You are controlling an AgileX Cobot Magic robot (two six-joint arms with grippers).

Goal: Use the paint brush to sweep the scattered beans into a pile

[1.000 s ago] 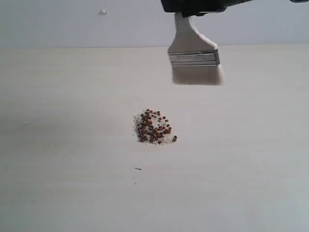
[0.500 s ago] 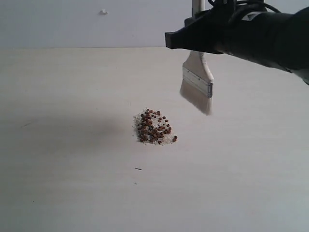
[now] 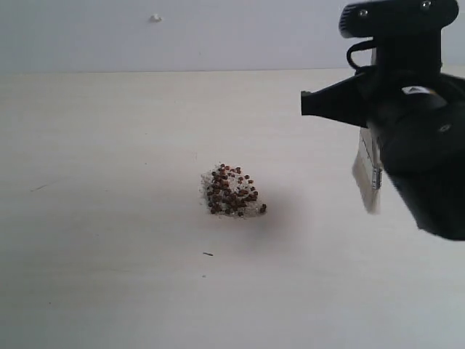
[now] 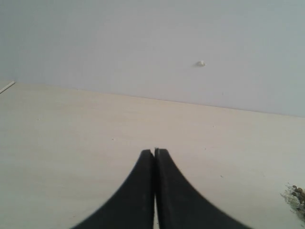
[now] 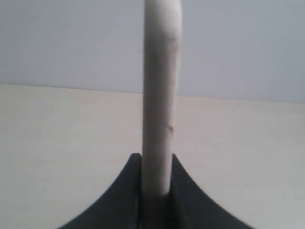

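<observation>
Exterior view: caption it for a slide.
Right gripper holds the paint brush right of the gathered beans on a pale table.

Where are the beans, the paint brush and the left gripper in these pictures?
beans (image 3: pixel 232 191), exterior view, middle of the pile.
paint brush (image 3: pixel 365 187), exterior view, on the bristles.
left gripper (image 4: pixel 154 152), left wrist view, between its shut fingertips.
</observation>
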